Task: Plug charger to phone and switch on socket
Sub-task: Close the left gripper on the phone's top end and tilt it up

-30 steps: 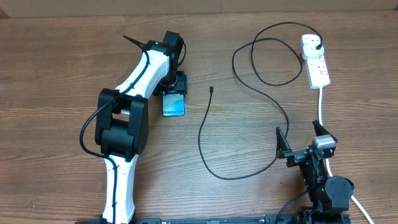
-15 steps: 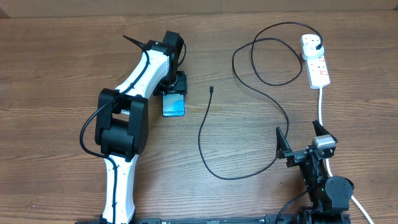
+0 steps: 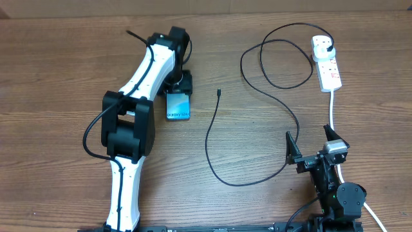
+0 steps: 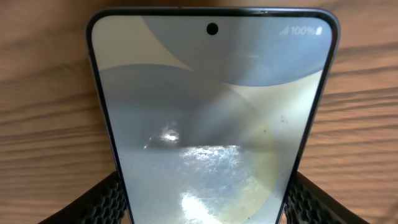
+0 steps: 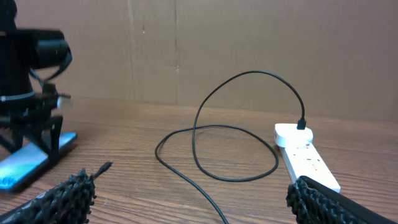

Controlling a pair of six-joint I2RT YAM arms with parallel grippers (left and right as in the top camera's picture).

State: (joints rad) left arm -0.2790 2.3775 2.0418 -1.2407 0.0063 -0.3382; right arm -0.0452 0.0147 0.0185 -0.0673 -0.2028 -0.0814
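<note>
Phone (image 3: 179,108) has risen slightly with the left gripper (image 3: 180,90), part-closed on its edges; keep it square toward the charger (image 3: 219,93) on the gripper's right.

The phone (image 3: 179,106) is held flat just above the table (image 3: 64,64), set between the fingers (image 4: 109,199) of the left gripper (image 3: 179,94) and reaching out ahead of them. The connector tip (image 3: 219,92) of the charger (image 3: 283,103) is laid near that gripper, on the side facing the right gripper (image 3: 313,144). The socket (image 3: 326,61) is set ahead and to the right of the right gripper, with the charger plugged into its far end.
</note>
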